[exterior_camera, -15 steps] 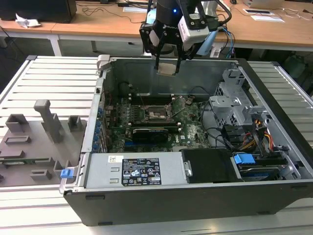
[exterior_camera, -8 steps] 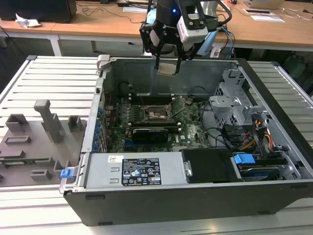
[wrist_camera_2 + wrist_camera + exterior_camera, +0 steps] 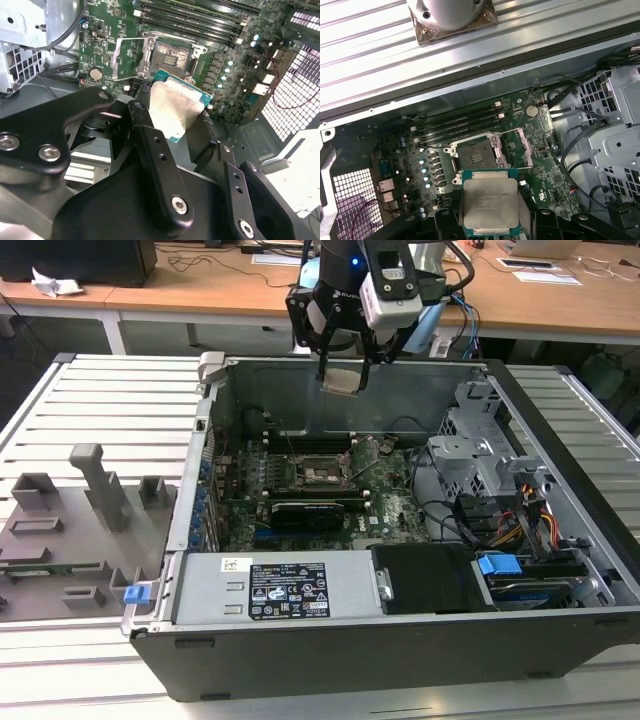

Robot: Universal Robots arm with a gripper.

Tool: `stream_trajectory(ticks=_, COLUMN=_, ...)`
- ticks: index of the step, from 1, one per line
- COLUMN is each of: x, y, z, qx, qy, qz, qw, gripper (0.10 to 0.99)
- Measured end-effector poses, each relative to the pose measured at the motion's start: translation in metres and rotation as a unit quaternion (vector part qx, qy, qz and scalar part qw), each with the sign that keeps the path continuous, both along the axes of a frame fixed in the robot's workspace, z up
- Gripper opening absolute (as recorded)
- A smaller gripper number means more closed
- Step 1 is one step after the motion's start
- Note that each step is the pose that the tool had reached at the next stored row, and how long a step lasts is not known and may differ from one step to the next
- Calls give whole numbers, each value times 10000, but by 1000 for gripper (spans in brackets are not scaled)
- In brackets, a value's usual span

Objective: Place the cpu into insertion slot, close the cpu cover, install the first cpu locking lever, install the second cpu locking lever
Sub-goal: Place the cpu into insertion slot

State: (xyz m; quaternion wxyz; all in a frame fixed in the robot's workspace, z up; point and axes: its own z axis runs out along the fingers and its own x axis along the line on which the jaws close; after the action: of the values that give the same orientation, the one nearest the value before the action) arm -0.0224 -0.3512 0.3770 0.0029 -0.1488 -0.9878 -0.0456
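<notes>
The black end effector [image 3: 342, 376] was clamped on the small flat silvery-beige square cpu [image 3: 490, 205], high above the open case. The dark-rimmed square insertion slot [image 3: 475, 157] lay empty, its thin metal-frame cpu cover [image 3: 525, 146] apparently open; every step remained.

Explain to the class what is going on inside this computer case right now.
A robot arm's gripper holds the cpu in the air above the open computer case, over the green board. Down on the board, the insertion slot is empty and the cpu cover is swung open beside it. The chip has not been set in place yet.
</notes>
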Motion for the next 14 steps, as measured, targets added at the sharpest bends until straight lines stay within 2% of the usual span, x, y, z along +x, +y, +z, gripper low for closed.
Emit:
stream_trajectory(ticks=7, x=0, y=0, z=0, qx=0, qy=0, qz=-171, qw=9999, gripper=529)
stream_trajectory(ticks=14, x=0, y=0, z=-2, qx=0, qy=0, qz=-435, qw=9991, gripper=529)
